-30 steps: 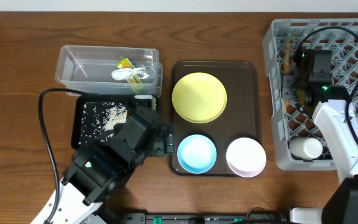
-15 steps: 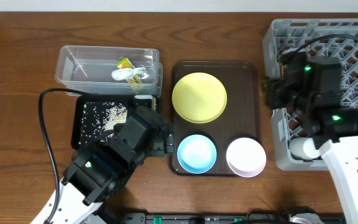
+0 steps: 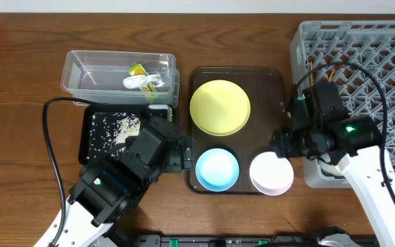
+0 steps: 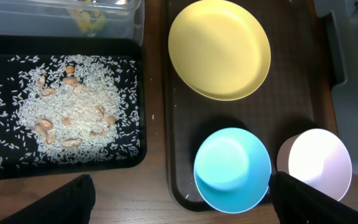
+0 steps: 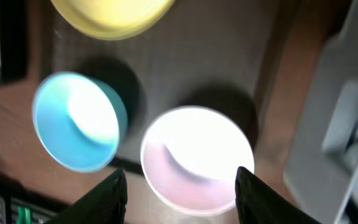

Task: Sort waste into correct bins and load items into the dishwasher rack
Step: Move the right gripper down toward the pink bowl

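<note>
The left gripper [image 4: 188, 205] hangs over the front left corner of the brown serving tray [image 3: 269, 96], its fingers [image 4: 67, 199] spread wide with nothing between them. The right gripper [image 5: 180, 190] hovers over the pink bowl [image 3: 271, 173] at the tray's front right corner. Its fingers [image 5: 112, 193] stand partly apart and hold nothing, though the view is blurred. The blue bowl [image 3: 217, 169] sits just beside it to the left, and the yellow plate [image 3: 219, 107] fills the tray's back half. Left of the tray, the black tray [image 3: 88, 116] holds the rice [image 3: 118, 127]. Behind it the clear tub [image 3: 88, 75] contains the wrapper [image 3: 138, 69] and the white scrap [image 3: 146, 82]. The grey rack [image 3: 369, 48] stands at the table's [image 3: 19, 68] right edge.
</note>
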Motion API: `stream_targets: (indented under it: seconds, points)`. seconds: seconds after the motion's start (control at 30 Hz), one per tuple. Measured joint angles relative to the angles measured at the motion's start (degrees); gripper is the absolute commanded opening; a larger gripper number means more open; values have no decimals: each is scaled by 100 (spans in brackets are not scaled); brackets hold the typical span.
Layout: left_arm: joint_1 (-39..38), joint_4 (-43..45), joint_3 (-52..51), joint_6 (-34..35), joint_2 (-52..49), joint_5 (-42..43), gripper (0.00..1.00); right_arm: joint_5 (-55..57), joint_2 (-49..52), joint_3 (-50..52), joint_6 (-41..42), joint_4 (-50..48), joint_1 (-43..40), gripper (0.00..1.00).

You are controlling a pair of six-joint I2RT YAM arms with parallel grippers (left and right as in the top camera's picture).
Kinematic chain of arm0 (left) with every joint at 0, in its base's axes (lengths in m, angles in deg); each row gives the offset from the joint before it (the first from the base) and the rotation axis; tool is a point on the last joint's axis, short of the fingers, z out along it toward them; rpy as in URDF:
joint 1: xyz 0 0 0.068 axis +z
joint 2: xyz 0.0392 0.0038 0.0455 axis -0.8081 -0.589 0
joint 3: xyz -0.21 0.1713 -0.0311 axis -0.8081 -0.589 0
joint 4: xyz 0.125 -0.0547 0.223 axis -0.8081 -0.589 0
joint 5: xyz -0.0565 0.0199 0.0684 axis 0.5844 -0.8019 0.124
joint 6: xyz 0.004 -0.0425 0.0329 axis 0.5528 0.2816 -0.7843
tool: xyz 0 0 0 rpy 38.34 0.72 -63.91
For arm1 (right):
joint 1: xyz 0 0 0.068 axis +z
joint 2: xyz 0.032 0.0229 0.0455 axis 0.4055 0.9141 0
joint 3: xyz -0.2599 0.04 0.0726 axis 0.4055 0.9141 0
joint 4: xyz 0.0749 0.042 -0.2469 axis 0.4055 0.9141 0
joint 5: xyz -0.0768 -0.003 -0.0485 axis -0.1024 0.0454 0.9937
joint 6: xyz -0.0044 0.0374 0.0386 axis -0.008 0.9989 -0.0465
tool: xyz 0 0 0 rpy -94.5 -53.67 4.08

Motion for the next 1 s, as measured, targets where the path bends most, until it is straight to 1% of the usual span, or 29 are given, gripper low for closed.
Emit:
stream_targets:
  seconds: [0.13, 0.23, 0.27, 0.33, 0.4, 0.5, 0.57, 0.73, 0.83, 0.93, 1.0]
  points:
    - [0, 4, 0, 0, 0, 0, 91, 262, -4, 557, 144, -214, 87, 54]
    - [-2, 2, 0, 0, 0, 0, 91, 758, -4, 1069, 411, -654, 146, 53]
    - [0, 2, 0, 0, 0, 0, 91, 920, -4, 1246, 485, -861, 146, 52]
    - [0, 4, 0, 0, 0, 0, 91, 1211, -4, 1547, 586, -1283, 146, 45]
    - [0, 4, 0, 0, 0, 0, 91, 1368, -4, 1784, 654, -1622, 146, 36]
    - [0, 2, 0, 0, 0, 0, 91, 1506, -4, 2135, 754, -1965, 146, 34]
    - [0, 0, 0, 0, 0, 0, 91, 1541, -4, 2328, 778, -2017, 146, 33]
    - [0, 2, 0, 0, 0, 0, 91, 1469, -4, 2586, 870, -2083, 146, 28]
    - [0, 0, 0, 0, 0, 0, 91, 1307, -4, 2612, 896, -2103, 146, 17]
    - [-2, 0, 0, 0, 0, 0, 91, 1211, -4, 2623, 988, -2124, 146, 11]
    - [-2, 0, 0, 0, 0, 0, 91, 1174, -4, 2653, 1080, -2170, 146, 10]
